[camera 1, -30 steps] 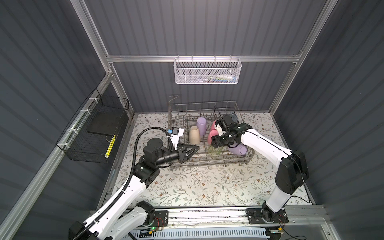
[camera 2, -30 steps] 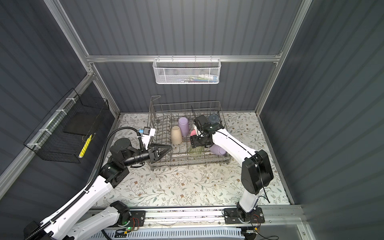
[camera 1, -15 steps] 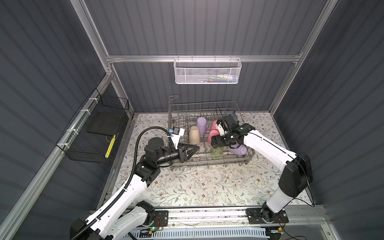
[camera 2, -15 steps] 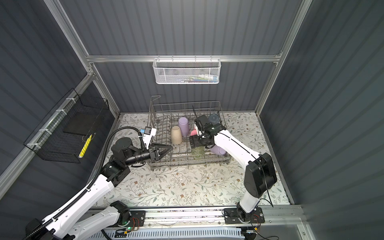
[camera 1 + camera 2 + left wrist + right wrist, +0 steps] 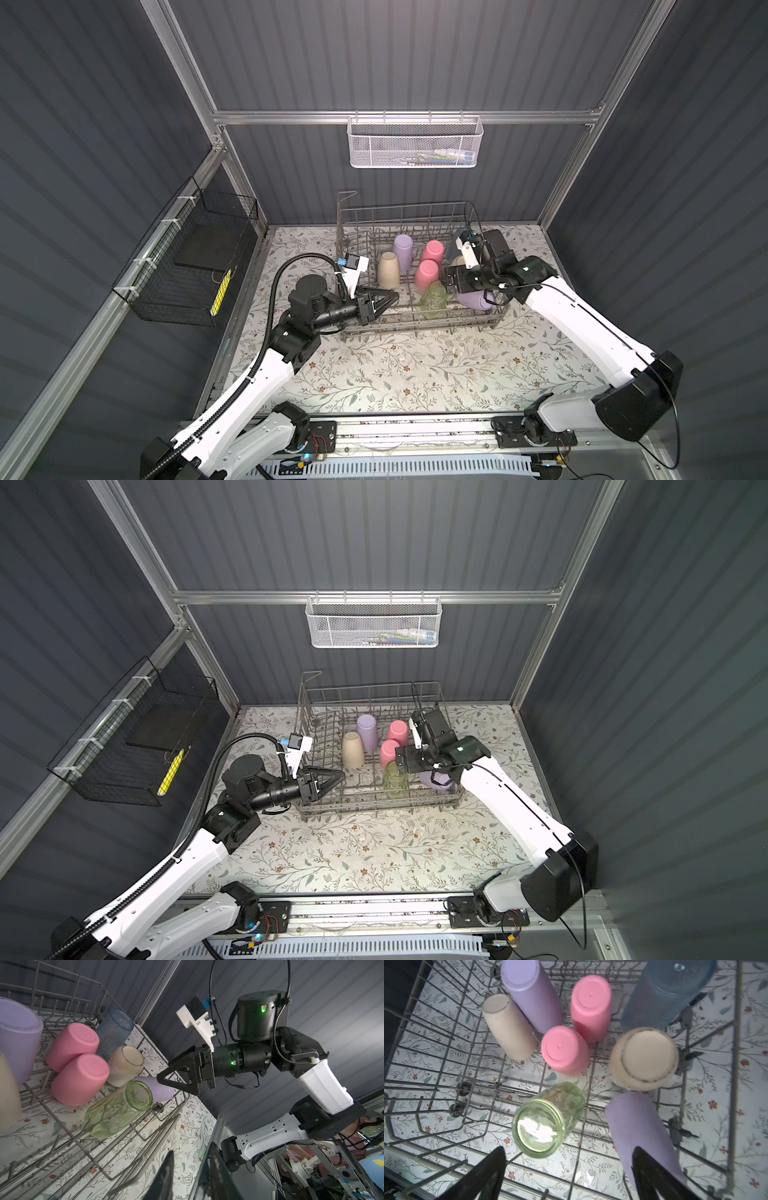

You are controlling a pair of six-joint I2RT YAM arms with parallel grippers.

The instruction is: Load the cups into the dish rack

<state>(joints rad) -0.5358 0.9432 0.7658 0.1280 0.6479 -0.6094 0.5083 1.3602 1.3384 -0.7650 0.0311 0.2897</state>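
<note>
Grey wire dish rack stands at the far centre of the floral tabletop. Cups counted: 8, all inside the rack.
- Lilac plastic tumblers, 2: upright lilac tumbler base-up, far; fallen lilac tumbler on its side, near right.
- Pink tumblers, 2, base-up, centre.
- Beige tumblers, 2: slim beige tumbler left; wide beige tumbler right.
- Clear green tumbler, 1, tipped over, near centre.
- Clear blue tumbler, 1, far right.

Right gripper is over the rack, jaws spread wide, gripping nothing. Left gripper is at the rack's near left, jaws slightly apart, empty.
</note>
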